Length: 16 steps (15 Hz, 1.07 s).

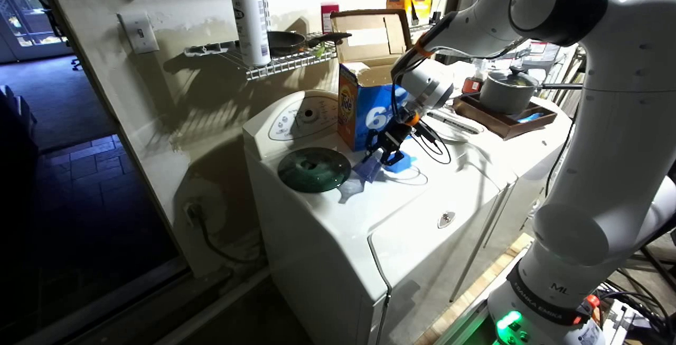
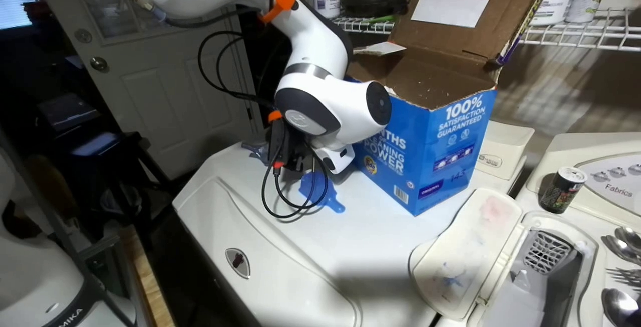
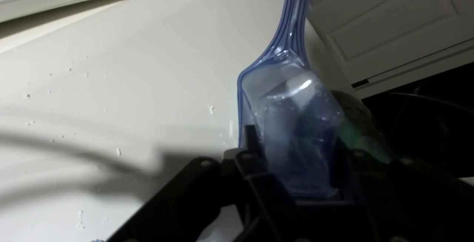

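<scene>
1. Scoop [image 3: 292,123] over white appl. [image 1: 391,197], nr base of Tide box [image 2: 430,167]; contact w/ top unclear.
2. Gripper [image 3: 297,138] beside box: jaws part-open, pads apparently clamping scoop.
3. Blue handled pc. [image 2: 320,189] flat nr box.
4. Prog. est.: grip done; release remaining.

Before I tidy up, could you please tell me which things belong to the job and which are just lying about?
Job in hand: gripper; blue scoop between its jaws.
Apparently lying about: other blue piece, Tide box, green disc, pot, pan.
</scene>
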Each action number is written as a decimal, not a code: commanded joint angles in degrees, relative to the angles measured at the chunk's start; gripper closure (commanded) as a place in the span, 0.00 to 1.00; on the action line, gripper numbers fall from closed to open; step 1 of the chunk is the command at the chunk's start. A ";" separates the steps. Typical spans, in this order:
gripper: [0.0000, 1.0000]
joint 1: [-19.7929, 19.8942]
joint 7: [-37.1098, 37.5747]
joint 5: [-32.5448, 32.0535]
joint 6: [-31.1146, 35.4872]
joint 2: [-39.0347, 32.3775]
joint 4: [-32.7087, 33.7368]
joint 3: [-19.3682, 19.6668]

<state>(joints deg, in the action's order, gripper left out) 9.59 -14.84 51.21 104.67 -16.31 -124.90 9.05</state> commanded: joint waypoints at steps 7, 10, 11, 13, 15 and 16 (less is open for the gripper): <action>0.58 0.14 -8.21 -0.70 5.77 2.45 -4.61 -0.38; 0.56 0.50 -10.17 -0.19 6.10 3.02 -5.18 -0.32; 0.55 0.70 -11.27 0.07 6.00 3.06 -5.35 -0.33; 0.53 0.93 -13.26 0.07 6.52 2.84 -5.61 -0.29; 0.53 1.24 -15.34 0.36 6.28 2.51 -5.77 -0.38; 0.52 1.40 -16.10 0.58 6.23 2.20 -5.77 -0.34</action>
<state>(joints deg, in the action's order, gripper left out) 10.48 -27.38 51.42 108.01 -13.42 -128.78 9.01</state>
